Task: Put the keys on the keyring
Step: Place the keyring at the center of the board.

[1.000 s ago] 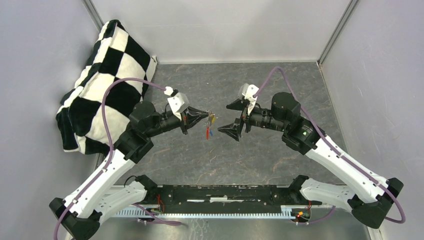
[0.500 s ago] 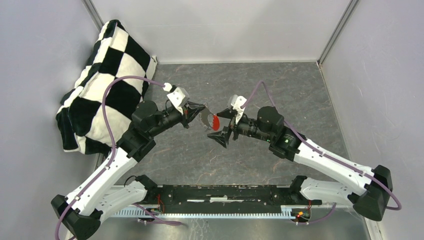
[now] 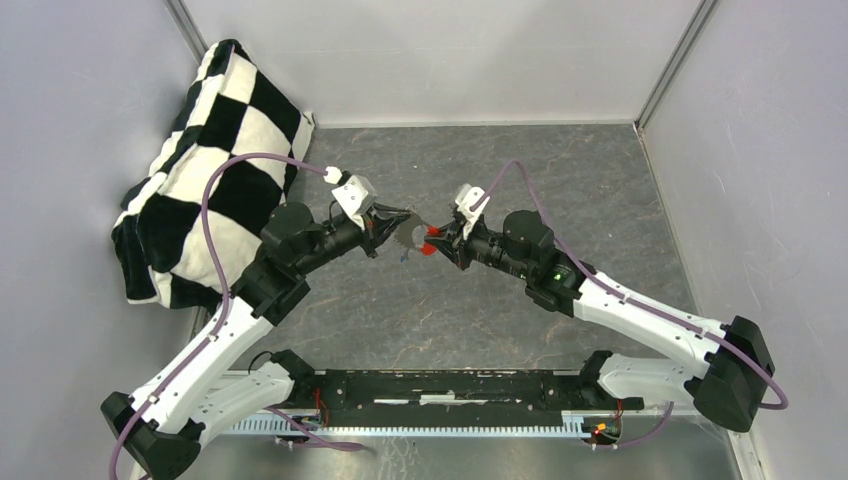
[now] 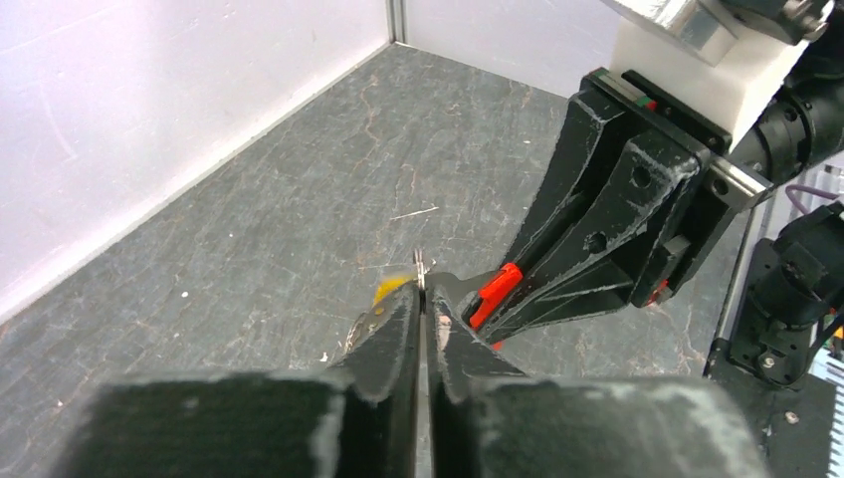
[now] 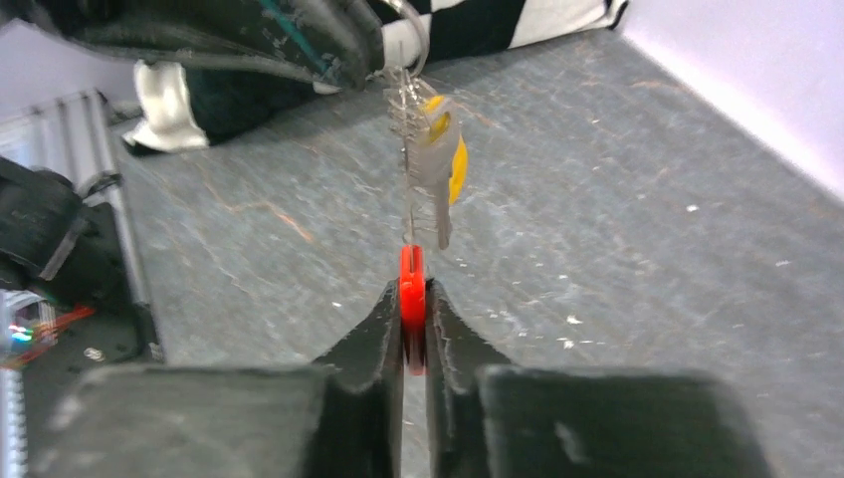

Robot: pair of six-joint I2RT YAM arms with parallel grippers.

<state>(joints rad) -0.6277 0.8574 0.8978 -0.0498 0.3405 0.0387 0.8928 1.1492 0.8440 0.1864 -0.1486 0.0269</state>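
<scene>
The right fingers (image 5: 396, 309) are pinching a red piece edge-on and upright. The keys (image 5: 438, 164) are hanging lengthwise downward just above and beyond the red piece, from the keyring, which the left fingers are clamping.

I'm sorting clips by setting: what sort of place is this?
Probably a robot test cell: pale grey walls enclose a dark grey stone-patterned tabletop, with white-and-black robot arms, left and right, bolted at its near edge.

Pale walls (image 3: 450, 60) enclose a dark mottled tabletop (image 3: 570, 165), checkered cushion (image 3: 215, 150) far-left.
</scene>
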